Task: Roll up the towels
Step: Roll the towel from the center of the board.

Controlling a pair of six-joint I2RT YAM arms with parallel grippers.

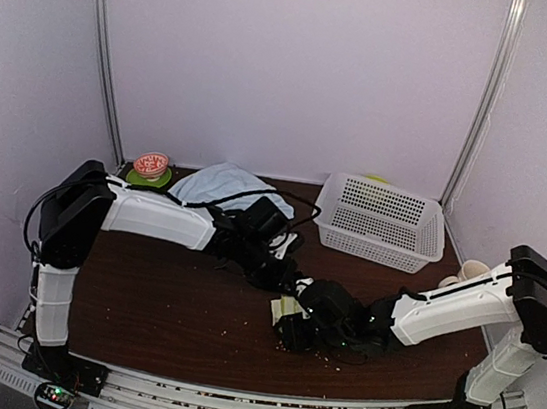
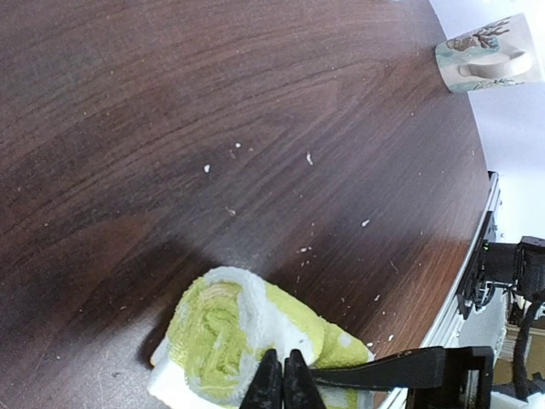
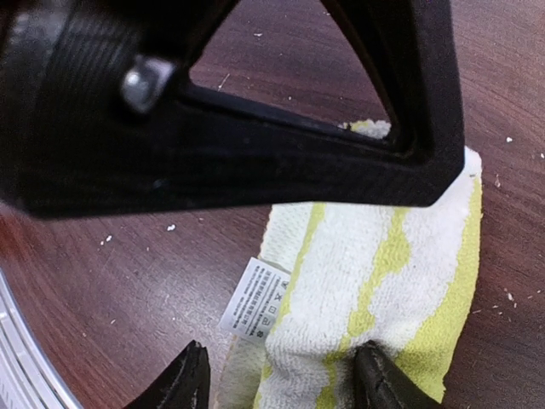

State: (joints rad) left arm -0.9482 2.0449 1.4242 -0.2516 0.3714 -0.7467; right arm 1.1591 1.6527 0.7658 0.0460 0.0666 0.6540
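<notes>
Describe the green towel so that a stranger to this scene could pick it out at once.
On the dark wooden table, look toward the front, on the near side of the white perforated basket. A small, partly rolled towel lies there. Unlike the plain pale-blue towel at the back, it is lime-green with white patches and a white label.

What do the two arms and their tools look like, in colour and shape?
The left arm and right arm have white shells, black joints and black cables. The left tool and right tool are black, with slim tapered fingers.
</notes>
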